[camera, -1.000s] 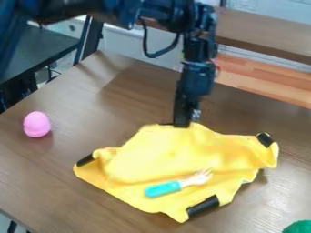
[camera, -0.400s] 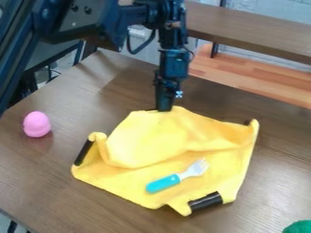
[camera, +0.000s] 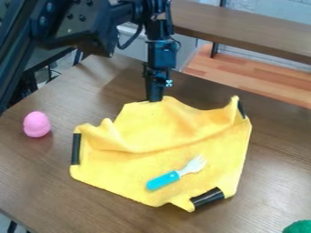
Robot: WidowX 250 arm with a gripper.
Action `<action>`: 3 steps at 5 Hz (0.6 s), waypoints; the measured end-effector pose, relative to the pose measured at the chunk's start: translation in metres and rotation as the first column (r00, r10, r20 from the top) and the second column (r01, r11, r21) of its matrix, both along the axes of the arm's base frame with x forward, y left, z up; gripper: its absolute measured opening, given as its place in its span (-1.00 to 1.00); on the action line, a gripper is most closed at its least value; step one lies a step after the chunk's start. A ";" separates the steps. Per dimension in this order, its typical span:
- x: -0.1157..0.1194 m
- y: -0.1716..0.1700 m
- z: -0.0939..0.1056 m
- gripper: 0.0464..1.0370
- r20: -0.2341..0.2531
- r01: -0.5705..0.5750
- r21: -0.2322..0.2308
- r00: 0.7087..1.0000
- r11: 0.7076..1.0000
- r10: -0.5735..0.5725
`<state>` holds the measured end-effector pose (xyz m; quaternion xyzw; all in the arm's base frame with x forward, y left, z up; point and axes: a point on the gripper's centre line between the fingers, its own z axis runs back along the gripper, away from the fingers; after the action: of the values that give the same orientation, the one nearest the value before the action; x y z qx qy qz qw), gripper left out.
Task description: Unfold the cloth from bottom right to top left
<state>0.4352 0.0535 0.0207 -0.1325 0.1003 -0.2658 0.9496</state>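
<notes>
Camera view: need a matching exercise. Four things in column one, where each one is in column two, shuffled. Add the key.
Things
1. Fork with a blue handle
2. Pink egg-shaped object
3. Green object
4. Gripper

Places
A. Cut off at the view's bottom right corner
B. At the far edge of the yellow cloth
C. Lying on top of the cloth
D. Off the cloth, toward the view's left edge

Pairs: 1-C, 2-D, 3-A, 4-B

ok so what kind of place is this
Probably a robotics lab or test workspace: a black robot arm hangs over a wooden table set with a yellow cloth, a toy-like fork and a pink egg-shaped object.
</notes>
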 end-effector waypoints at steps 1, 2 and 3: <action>-0.001 0.011 -0.001 -0.99 0.008 -0.025 -0.011 1.000 1.000 0.025; -0.002 0.017 0.000 -0.99 0.006 -0.038 -0.010 0.999 0.999 0.038; 0.004 0.020 0.015 -0.99 0.038 -0.046 -0.002 0.998 0.999 0.046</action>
<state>0.4396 0.0738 0.0353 -0.1303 0.0791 -0.2465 0.9571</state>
